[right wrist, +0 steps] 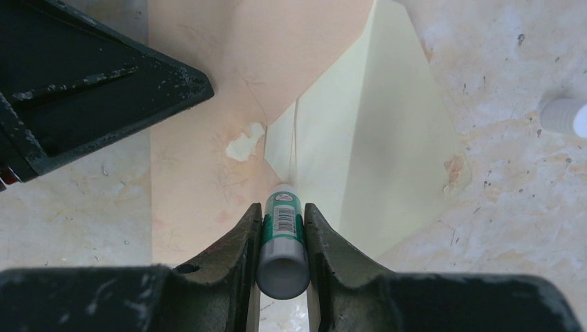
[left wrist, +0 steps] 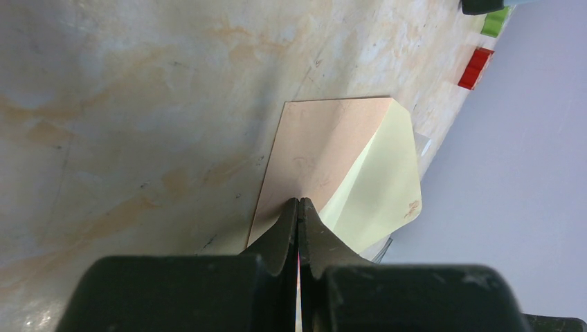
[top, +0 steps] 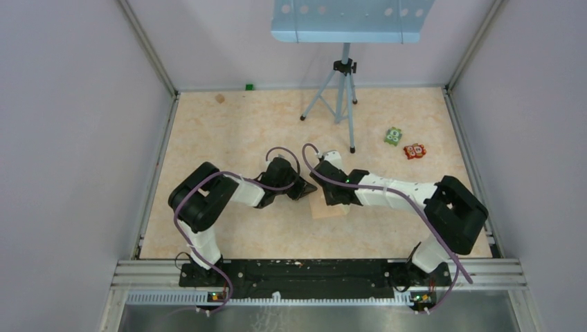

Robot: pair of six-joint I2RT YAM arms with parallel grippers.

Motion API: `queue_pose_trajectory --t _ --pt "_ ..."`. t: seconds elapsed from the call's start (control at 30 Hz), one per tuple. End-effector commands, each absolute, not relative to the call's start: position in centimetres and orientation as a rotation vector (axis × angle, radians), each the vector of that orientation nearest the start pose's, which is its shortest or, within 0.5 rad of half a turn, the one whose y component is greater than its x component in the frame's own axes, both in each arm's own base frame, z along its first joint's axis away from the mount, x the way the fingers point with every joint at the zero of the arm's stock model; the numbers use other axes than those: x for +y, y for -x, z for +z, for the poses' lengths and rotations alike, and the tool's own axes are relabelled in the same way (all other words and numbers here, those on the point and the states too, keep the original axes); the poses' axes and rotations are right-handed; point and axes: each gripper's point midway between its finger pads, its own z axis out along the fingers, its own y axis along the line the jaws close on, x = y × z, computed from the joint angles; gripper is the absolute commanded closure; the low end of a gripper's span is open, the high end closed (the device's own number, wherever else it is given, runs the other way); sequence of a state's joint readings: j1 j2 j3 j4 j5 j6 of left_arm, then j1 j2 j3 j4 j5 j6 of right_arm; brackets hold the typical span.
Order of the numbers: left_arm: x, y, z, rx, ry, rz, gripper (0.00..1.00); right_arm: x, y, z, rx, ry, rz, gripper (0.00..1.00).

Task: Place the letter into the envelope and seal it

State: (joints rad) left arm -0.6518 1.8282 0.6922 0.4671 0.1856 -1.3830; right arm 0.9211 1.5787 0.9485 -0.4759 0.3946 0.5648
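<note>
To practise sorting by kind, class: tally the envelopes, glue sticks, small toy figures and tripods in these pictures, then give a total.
envelope: 1
glue stick: 1
small toy figures: 2, a green figure and a red figure
tripod: 1
Total: 5

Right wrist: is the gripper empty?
No, the right gripper is shut on a green-and-white glue stick pointing at the envelope.
</note>
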Motion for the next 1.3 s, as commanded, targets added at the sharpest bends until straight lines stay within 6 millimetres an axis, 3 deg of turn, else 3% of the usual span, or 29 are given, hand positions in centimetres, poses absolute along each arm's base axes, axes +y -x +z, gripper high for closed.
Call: queue_pose_trajectory --t 0.0,0.63,1.27 --pt "-24.1 -27.2 -6.8 2.577 0.953 -0.614 1.0 25.3 -23.8 3.6 2.544 0.363 0.083 1.0" --pt "-24.2 -27.3 -6.8 2.578 0.952 -0.619 1.0 27.4 -25.2 3.1 2.532 0.375 0.107 1.0" --pt "-24.1 -27.2 -6.9 2.581 0.95 -0.613 1.0 24.1 -29.1 3.0 2.518 0.278 -0.04 1.0"
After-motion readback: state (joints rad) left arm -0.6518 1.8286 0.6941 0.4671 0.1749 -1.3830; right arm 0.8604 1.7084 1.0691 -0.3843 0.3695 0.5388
